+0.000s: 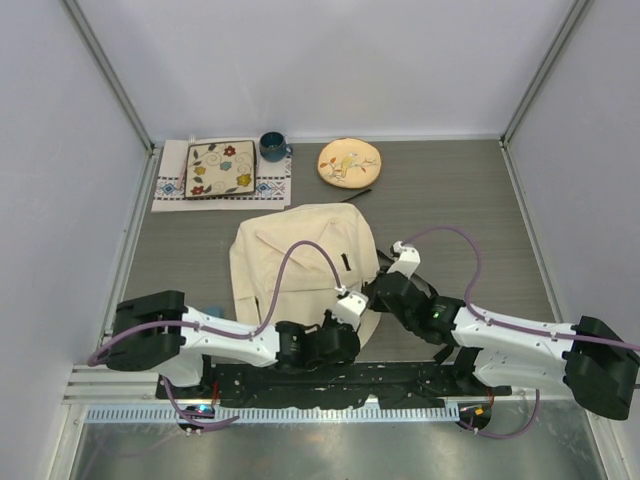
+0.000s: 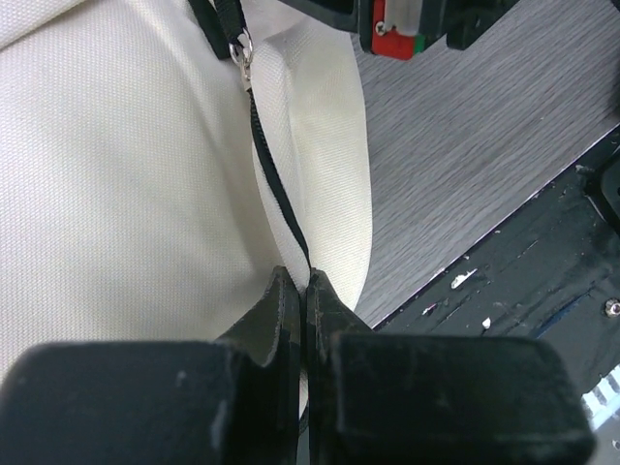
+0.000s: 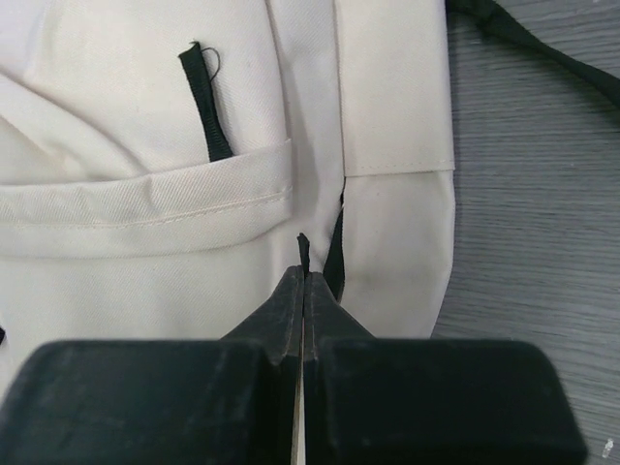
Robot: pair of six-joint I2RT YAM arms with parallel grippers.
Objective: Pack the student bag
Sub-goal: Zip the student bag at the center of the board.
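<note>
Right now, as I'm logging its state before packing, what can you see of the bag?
The bag is cream woven fabric, soft and rumpled, lying flat on the grey table in front of the arms. A black zipper, shut where visible, runs along its edge to a metal pull. Its face has a stitched pocket, a small black loop, and a black strap trailing onto the table. The left gripper pinches the zipper seam; the right gripper pinches a black tab.

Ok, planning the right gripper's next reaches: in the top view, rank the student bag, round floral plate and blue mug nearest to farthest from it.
1. student bag, pinched by the right gripper, centre.
2. round floral plate, far edge, ahead.
3. blue mug, far edge, further left.
</note>
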